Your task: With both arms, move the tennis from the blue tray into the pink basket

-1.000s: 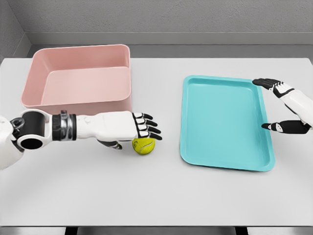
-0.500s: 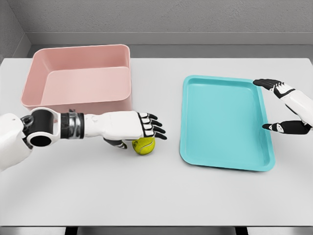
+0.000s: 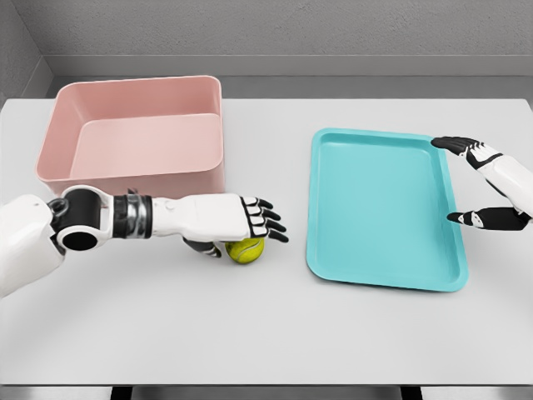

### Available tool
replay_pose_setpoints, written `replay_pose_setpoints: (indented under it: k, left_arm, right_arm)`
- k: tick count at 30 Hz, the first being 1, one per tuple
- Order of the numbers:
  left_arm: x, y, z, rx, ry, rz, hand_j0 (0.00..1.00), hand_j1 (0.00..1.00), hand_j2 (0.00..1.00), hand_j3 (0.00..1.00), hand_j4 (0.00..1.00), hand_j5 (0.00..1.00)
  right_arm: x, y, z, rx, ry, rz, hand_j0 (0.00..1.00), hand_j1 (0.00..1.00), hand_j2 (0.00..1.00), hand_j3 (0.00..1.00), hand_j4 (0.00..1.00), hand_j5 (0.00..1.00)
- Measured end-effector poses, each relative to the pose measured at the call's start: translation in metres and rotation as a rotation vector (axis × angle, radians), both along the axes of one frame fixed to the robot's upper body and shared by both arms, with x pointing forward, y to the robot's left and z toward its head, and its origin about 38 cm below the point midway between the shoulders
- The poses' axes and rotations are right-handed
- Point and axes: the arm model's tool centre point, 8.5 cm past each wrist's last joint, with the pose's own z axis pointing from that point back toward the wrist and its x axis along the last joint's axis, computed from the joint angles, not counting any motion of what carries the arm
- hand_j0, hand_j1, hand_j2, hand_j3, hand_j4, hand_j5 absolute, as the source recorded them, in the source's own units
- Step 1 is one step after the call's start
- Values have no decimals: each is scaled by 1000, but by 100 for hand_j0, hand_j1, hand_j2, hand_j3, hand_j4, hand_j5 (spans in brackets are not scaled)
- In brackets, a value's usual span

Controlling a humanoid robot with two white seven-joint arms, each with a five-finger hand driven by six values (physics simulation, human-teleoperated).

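The ball (image 3: 245,250) sits on the table (image 3: 266,333), out of the tray (image 3: 379,208) and between it and the basket (image 3: 137,133), just in front of the basket's near right corner. The left hand (image 3: 250,221) is over it now, palm down, fingers stretched flat toward the tray and thumb tucked beneath on the basket side. It covers the ball's top, yet the fingers are not wrapped round it, so this looks like a hand settling, not a hold.

Over the last second the left arm has slid along: elbow and forearm have come further into the picture and the hand has crept a little toward the tray. The ball has barely stirred, perhaps a shade higher in view. So the reach is closing over the top of the ball, but the grasp is not made.

The right hand (image 3: 487,187) hangs at the tray's far right edge, fingers curved and apart, index and thumb spread wide, holding nothing. It has not moved in that second; its part seems done, judging by the empty tray.

What is left, by the look of it: curl the left fingers round the ball, lift it clear of the basket's wall and drop it in. A round ball under a flat palm can roll away, toward the tray most likely.
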Motion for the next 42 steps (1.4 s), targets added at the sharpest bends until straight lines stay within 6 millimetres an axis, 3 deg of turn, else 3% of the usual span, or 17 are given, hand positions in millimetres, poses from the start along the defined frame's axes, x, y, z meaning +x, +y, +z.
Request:
replay_pose_setpoints:
  k: [7,17,27,42]
  left_arm:
    - [-2,-1,-4,20,11,-7,87,87,87,87,87,87]
    - [-3,0,-10,65,32,-12,58,58,58,58,58,58]
    - [4,0,5,73,4,-18,58,58,58,58,58,58]
    - [21,8,67,49,-106,-21,59,59,59,59,59,59]
  right_arm:
    - [-2,-3,0,0,-1,-9,100,100,100,100,100,100]
    - [-2,-3,1,0,-2,-10,100,100,100,100,100,100]
    - [-2,-3,1,0,-3,-10,100,100,100,100,100,100]
    - [-3,-2,2,1,-6,-6,100,100,100,100,100,100]
